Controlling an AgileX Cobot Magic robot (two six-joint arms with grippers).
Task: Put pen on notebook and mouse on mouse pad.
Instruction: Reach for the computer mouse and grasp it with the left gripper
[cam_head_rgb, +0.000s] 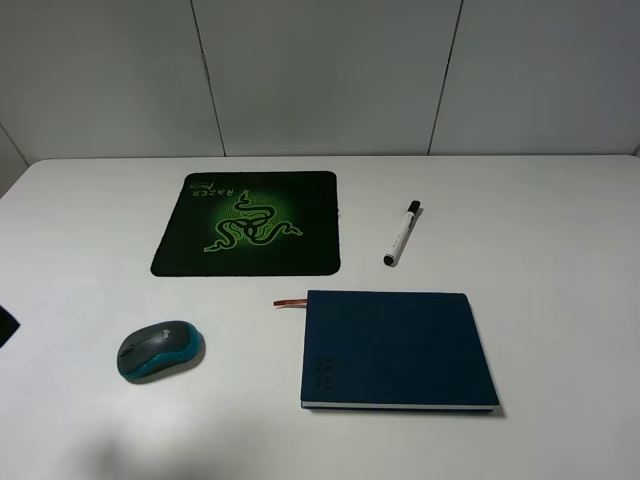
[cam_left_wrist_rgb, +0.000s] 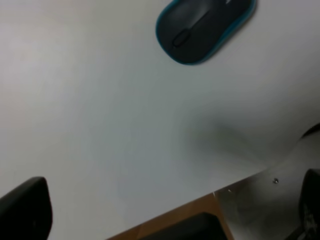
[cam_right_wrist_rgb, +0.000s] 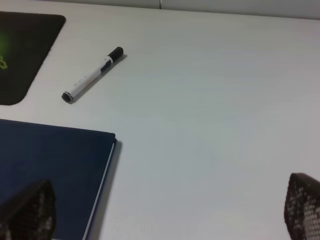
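Exterior high view: the mouse (cam_head_rgb: 160, 350) lies off the mouse pad (cam_head_rgb: 247, 223), and the pen (cam_head_rgb: 402, 233) is apart from the notebook (cam_head_rgb: 395, 350).

Left wrist view: the left gripper (cam_left_wrist_rgb: 170, 202) hovers, spread wide and empty, with the mouse ahead of it.

Right wrist view: the right gripper (cam_right_wrist_rgb: 165, 210) hovers, spread and empty. The notebook is near one finger and the pen farther ahead.

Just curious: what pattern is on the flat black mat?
The black rectangular mouse pad bears a green snake logo and lettering; clearest from the exterior high view.
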